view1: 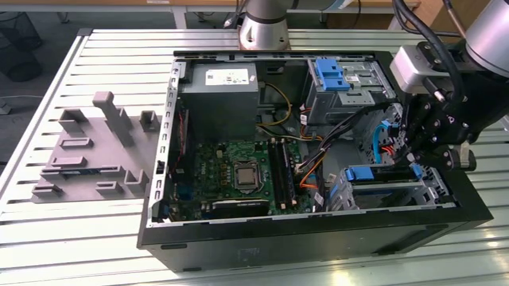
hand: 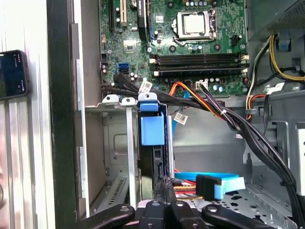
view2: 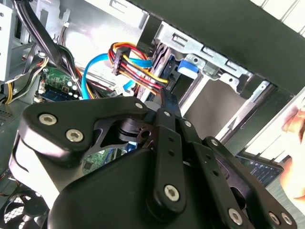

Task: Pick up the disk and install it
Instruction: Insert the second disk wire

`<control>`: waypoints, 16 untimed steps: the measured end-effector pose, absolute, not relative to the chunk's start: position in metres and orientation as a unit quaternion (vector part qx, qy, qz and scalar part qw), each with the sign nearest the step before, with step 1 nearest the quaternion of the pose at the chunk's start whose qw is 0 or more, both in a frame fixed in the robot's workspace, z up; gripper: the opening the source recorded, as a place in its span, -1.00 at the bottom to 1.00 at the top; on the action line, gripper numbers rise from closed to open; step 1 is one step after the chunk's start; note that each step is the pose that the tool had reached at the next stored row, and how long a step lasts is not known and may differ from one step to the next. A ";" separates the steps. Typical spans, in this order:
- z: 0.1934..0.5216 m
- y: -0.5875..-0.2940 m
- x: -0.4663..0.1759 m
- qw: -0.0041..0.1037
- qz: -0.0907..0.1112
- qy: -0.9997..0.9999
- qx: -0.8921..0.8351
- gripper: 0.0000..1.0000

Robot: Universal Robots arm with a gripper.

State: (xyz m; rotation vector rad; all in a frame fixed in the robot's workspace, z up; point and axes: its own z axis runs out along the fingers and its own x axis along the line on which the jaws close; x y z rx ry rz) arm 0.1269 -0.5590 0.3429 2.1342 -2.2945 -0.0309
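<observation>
The gripper [view1: 420, 156] hangs inside the open computer case [view1: 238, 241], at the exterior view's right, right above the blue-framed disk [view1: 368, 174] sitting in the metal drive cage [view1: 390, 193] near the front wall.

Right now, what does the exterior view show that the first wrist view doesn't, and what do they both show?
Exterior view alone: the grey metal box with a white sticker, a lone blue bracket in the upper bay, and the grey fixture plate on the slatted table at the exterior view's left.

First wrist view alone: a dark phone lying outside the case wall.

Both: the motherboard, and the disk's blue carrier seated upright in the lower drive cage, with the gripper at it.
</observation>
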 end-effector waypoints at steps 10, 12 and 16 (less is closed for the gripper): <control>0.343 -0.559 0.122 0.004 -0.010 -0.732 0.681 -0.79; 0.348 -0.559 0.122 0.004 -0.010 -0.732 0.681 -0.79; 0.360 -0.559 0.121 0.004 -0.010 -0.732 0.681 -0.79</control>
